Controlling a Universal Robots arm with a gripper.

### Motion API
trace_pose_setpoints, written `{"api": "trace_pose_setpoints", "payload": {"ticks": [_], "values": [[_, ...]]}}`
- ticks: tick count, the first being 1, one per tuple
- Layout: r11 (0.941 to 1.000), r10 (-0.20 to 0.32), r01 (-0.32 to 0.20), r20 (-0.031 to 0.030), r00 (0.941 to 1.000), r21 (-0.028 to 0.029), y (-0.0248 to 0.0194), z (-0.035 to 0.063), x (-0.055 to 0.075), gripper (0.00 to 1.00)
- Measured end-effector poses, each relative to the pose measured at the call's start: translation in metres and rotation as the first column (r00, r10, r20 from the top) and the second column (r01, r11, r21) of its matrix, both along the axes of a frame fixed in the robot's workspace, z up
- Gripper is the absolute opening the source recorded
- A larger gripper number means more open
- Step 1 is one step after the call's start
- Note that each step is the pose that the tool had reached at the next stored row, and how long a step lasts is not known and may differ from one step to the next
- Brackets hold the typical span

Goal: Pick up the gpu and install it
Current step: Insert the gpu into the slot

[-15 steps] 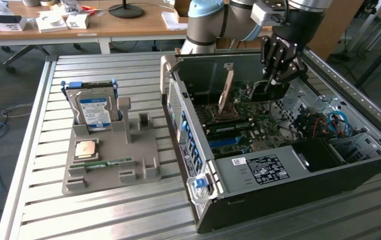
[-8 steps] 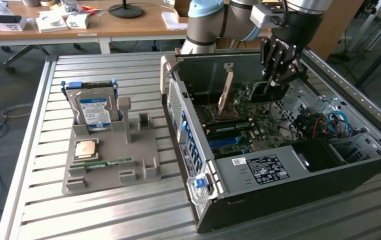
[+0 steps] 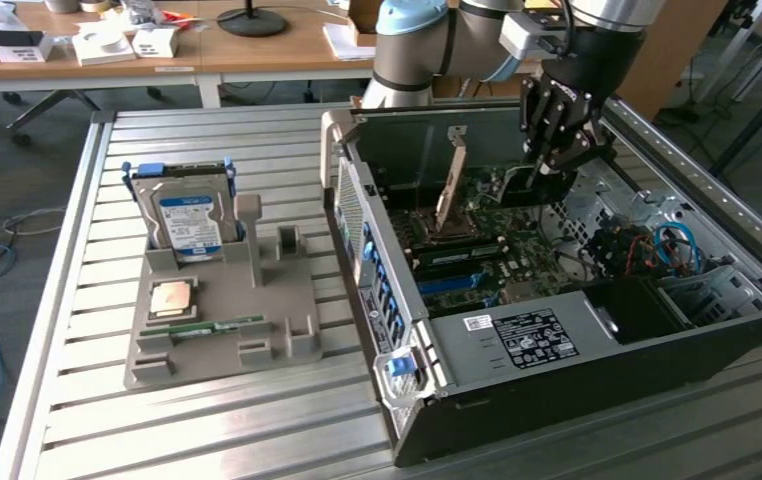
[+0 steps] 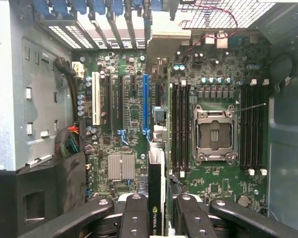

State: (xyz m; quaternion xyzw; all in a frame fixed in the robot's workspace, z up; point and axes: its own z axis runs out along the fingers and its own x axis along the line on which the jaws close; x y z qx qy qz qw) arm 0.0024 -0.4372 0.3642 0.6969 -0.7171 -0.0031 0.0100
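Observation:
My gripper [image 3: 543, 172] reaches down into the open computer case [image 3: 581, 340] and is shut on the gpu [image 3: 531, 187], which hangs on edge above the motherboard [image 3: 488, 260]. In the wrist view the gpu [image 4: 156, 191] appears edge-on as a thin dark card with a green logo, pinched between my black fingers [image 4: 134, 215]. Its pale metal end bracket [image 4: 164, 44] points toward the case's rear slot openings. The card's edge runs just beside the long blue slot [image 4: 145, 104] on the motherboard [image 4: 124, 148]. I cannot tell whether the card touches the board.
On the slatted metal table [image 3: 74, 330], at the exterior view's left, a grey fixture tray [image 3: 254, 300] holds a hard drive [image 3: 192, 218], a processor chip [image 3: 172, 298] and a memory stick [image 3: 221, 326]. Blue and red cables [image 3: 668, 245] lie inside the case. Case walls surround the gripper.

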Motion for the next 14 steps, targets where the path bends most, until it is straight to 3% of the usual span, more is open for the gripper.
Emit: {"api": "trace_pose_setpoints", "payload": {"ticks": [10,11,12,14], "values": [[1.0000,0.000,0.000,0.0000,1.0000,0.0000,0.0000,0.0000,0.000,0.27],[1.0000,0.000,0.000,0.0000,1.0000,0.0000,0.0000,0.0000,-0.004,0.27],[1.0000,0.000,0.000,0.0003,1.0000,0.0001,0.0000,-0.0003,-0.016,0.27],[1.0000,0.000,0.000,0.0006,1.0000,0.0014,-0.0004,-0.0008,-0.021,0.27]]}}
